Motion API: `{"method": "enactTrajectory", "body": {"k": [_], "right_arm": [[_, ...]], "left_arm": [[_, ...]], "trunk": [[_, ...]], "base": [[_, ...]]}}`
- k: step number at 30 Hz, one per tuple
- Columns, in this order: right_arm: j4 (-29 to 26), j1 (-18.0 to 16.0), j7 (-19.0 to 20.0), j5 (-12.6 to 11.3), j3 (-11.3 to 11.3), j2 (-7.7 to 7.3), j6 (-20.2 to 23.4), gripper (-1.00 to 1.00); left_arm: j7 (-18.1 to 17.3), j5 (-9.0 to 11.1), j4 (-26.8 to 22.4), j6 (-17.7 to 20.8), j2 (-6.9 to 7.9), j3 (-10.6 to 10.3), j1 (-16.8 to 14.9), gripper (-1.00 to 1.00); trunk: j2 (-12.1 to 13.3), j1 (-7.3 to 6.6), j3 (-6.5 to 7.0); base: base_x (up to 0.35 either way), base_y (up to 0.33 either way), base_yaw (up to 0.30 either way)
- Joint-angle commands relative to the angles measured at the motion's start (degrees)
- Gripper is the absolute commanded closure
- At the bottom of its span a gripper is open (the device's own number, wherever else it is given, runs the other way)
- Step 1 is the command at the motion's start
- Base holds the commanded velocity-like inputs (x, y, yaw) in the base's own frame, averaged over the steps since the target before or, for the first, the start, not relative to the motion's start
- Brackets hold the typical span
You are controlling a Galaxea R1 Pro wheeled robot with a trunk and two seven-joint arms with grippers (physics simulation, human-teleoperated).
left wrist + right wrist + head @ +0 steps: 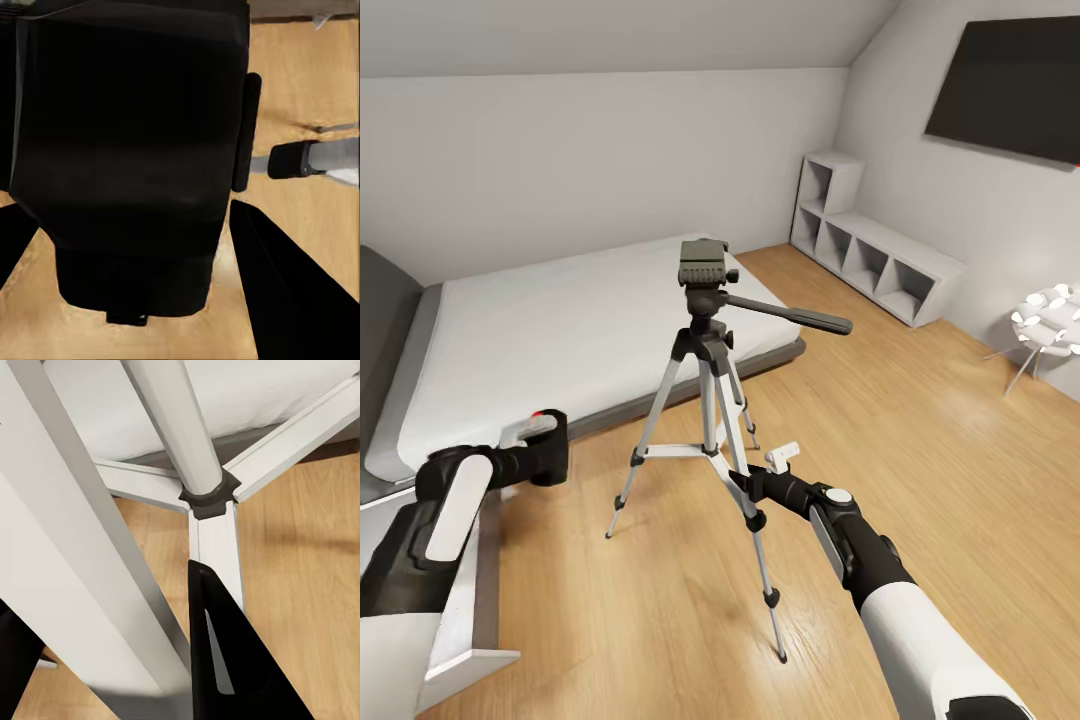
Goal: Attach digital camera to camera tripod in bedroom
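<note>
**Camera low on our left, tripod head high at centre**

Our left gripper is clamped on the digital camera, holding it low, near the long side of the bed and over the wood floor. The mount we need, the black pan head of the camera tripod, sits well above the camera and off to its right, so we judge that the coming move is a lift up and across. The left arm carries the camera. The head's long handle points out to the right, away from that approach.

Our right gripper has its fingers around one silver front leg, low down by the spreader braces; it looks closed on it, steadying the stand.

The camera reads as a small black block with a red dot on top. The tripod stands upright on three spread legs.
</note>
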Motion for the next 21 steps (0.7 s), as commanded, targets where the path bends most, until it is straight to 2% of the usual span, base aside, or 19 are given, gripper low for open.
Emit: {"method": "enactTrajectory", "body": {"k": [1,2,3,4,6,7,8,9,11,13,14,15,16,17,18,19,21], "right_arm": [[2.01,-0.03,-1.10,2.02,-0.24,-0.03,0.22,1.00],[2.01,-0.04,-1.12,2.00,-0.25,-0.04,0.22,1.00],[2.03,-0.05,-1.15,1.98,-0.24,-0.05,0.22,1.00],[2.08,-0.05,-1.17,1.95,-0.23,-0.07,0.27,1.00],[2.17,-0.05,-1.18,1.94,-0.22,-0.07,0.28,1.00],[2.38,-0.06,-1.20,1.96,-0.22,-0.07,0.27,1.00],[2.52,-0.04,-1.23,1.98,-0.21,-0.07,0.25,1.00],[2.57,-0.04,-1.25,1.99,-0.21,-0.07,0.25,1.00],[2.69,-0.05,-1.43,2.34,-0.21,-0.08,0.23,1.00],[2.72,-0.02,-1.54,2.67,-0.21,-0.06,0.22,1.00],[2.74,-0.03,-1.63,2.98,-0.21,-0.07,0.22,1.00],[2.75,-0.04,-1.67,3.12,-0.23,-0.07,0.22,1.00],[2.76,-0.05,-1.72,3.34,-0.23,-0.07,0.22,1.00],[2.77,-0.05,-1.72,3.62,-0.22,-0.05,0.22,1.00],[2.77,-0.05,-1.72,3.69,-0.22,-0.03,0.22,1.00],[2.77,-0.04,-1.72,3.78,-0.21,-0.02,0.22,1.00],[2.78,-0.03,-1.73,3.85,-0.21,-0.01,0.22,1.00]], "left_arm": [[1.01,0.99,0.03,0.38,-0.01,0.11,-2.21,1.00],[1.50,1.04,0.22,0.52,-0.09,0.19,-3.94,1.00],[2.20,1.13,1.10,0.77,-0.29,0.30,-7.44,1.00],[3.03,1.53,6.30,0.98,-0.71,0.43,-16.39,1.00],[3.14,1.65,8.39,0.99,-0.92,0.45,-19.88,1.00],[3.22,1.75,10.31,1.00,-1.30,0.47,-23.45,1.00],[3.26,1.82,12.10,1.03,-1.90,0.48,-27.09,1.00],[3.28,1.85,13.09,1.04,-2.27,0.47,-28.93,1.00],[3.32,1.88,17.89,1.05,-3.97,0.45,-36.29,1.00],[3.33,1.88,20.36,1.02,-5.04,0.45,-40.01,1.00],[3.35,1.86,22.75,0.99,-6.40,0.43,-43.67,1.00],[3.39,1.84,23.93,0.98,-7.20,0.43,-45.44,1.00],[3.47,1.70,26.38,0.96,-9.03,0.42,-48.85,1.00],[3.84,1.29,31.88,0.90,-13.04,0.37,-55.39,1.00],[4.00,1.22,33.34,0.89,-13.94,0.29,-56.96,1.00],[4.50,1.05,36.13,0.88,-15.53,0.18,-59.93,1.00],[5.11,0.82,38.32,0.90,-16.81,0.10,-62.39,1.00]], "trunk": [[-0.08,0.04,-0.11],[-0.08,0.04,-0.11],[-0.08,0.04,-0.11],[-0.08,0.04,-0.11],[-0.08,0.04,-0.11],[-0.08,0.04,-0.11],[-0.08,0.04,-0.11],[-0.08,0.04,-0.11],[-0.08,0.04,-0.11],[-0.08,0.04,-0.11],[-0.08,0.04,-0.11],[-0.08,0.04,-0.11],[-0.08,0.04,-0.11],[-0.08,0.04,-0.11],[-0.08,0.04,-0.11],[-0.08,0.04,-0.11],[-0.08,0.04,-0.11]], "base": [[0.000,0.000,0.000],[0.000,0.000,0.000],[0.000,0.000,0.000],[0.000,0.000,0.000],[0.000,0.000,0.000],[0.000,0.000,0.000],[0.000,0.000,0.000],[0.000,0.000,0.000],[0.000,0.000,0.000],[0.000,0.000,0.000],[0.000,0.000,0.000],[0.000,0.000,0.000],[0.000,0.000,0.000],[0.000,0.000,0.000],[0.000,0.000,0.000],[0.000,0.000,0.000],[0.000,0.000,0.000]]}}
